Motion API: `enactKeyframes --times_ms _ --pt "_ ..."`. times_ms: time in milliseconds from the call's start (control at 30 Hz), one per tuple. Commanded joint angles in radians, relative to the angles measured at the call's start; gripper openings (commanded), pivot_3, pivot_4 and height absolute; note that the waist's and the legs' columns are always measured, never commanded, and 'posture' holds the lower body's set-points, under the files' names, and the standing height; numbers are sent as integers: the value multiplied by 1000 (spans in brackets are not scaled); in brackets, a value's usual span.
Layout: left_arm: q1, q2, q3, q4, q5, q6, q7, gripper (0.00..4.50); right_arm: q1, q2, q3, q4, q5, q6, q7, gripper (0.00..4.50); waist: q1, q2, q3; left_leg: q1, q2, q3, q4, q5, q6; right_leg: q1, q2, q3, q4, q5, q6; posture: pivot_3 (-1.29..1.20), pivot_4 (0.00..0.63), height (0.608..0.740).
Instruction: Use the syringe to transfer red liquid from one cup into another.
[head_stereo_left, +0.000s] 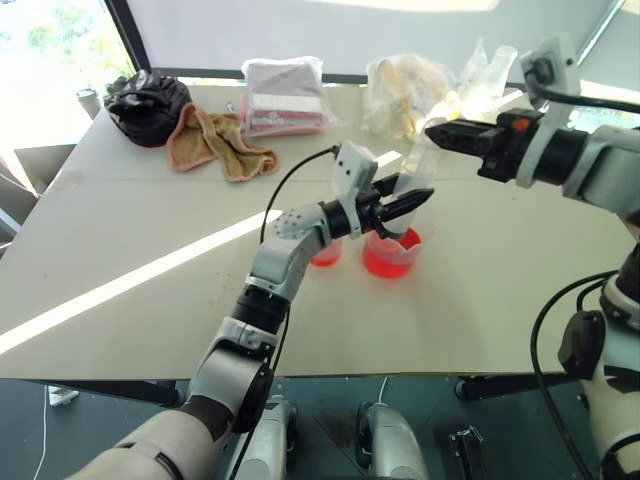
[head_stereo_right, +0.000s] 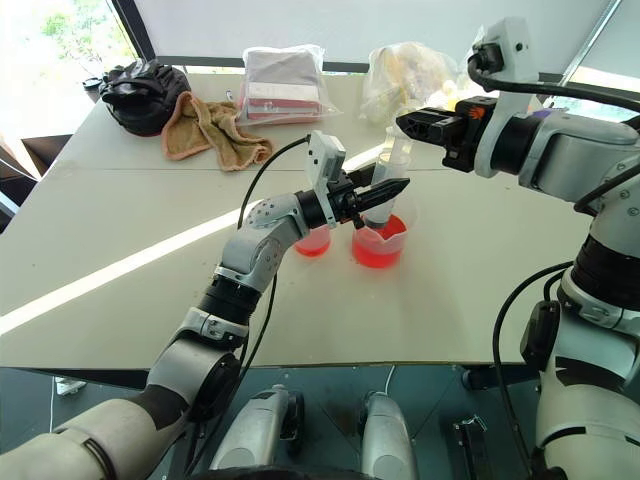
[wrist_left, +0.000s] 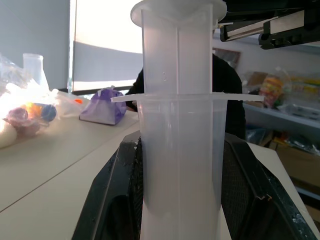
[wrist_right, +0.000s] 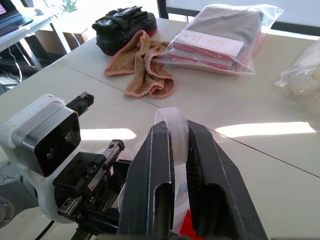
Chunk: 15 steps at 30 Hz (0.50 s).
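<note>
Bright daylight, window glare, sunlit table (head_stereo_left: 120, 230) stripe

We are counting one syringe (wrist_left: 177, 150), two cups (head_stereo_right: 378, 243) (head_stereo_right: 312, 241), two grippers (head_stereo_right: 383, 189) (head_stereo_right: 412, 123), one towel (head_stereo_right: 208, 128), and one black bag (head_stereo_right: 140, 93).

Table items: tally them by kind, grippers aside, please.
Clear cups holding red liquid: 2 (larger cup, smaller cup)
Syringe: 1
Cloth: 1 (tan towel)
Plastic bags with contents: 2 (flat packet bag, crumpled bag)
Black bundle: 1
Purple-and-white package: 1
Total: at least 8
</note>
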<state>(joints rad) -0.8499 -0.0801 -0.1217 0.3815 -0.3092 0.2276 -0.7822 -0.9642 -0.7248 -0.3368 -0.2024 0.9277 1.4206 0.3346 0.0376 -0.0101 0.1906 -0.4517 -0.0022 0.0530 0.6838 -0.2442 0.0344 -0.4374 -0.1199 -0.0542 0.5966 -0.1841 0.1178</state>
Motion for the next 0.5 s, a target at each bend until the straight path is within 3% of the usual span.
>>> enactKeyframes --times_ms 33,233,333,467,500 --pt "14 -8 -35 -6 7 6 -27 1450 -63 -33 -84 -18 -18 -81 -19 35 0 0 0 0 0 0 0 0 0 0 0 0 0 0 0 0 150 740" --pt "11 -8 -31 -5 6 6 -24 1450 -42 -27 -79 -34 -6 -68 -12 35 0 0 0 0 0 0 0 0 0 0 0 0 0 0 0 0 150 740" --pt "0 -7 -23 2 5 3 -19 1450 -27 -31 -74 -48 7 -61 4 1293 1 0 0 -1 0 0 0 0 0 0 0 0 0 0 0 0 150 740" --pt "-13 -5 -10 3 -1 0 -13 1450 -8 -51 -59 -54 2 -53 17 3348 1 0 0 -1 0 0 0 0 0 -1 0 0 0 0 0 0 150 740" --pt "-18 -4 -6 3 -3 -1 -11 1450 -1 -60 -58 -62 9 -55 29 3348 0 0 0 -2 0 0 0 0 0 -1 0 0 0 0 0 0 150 740"
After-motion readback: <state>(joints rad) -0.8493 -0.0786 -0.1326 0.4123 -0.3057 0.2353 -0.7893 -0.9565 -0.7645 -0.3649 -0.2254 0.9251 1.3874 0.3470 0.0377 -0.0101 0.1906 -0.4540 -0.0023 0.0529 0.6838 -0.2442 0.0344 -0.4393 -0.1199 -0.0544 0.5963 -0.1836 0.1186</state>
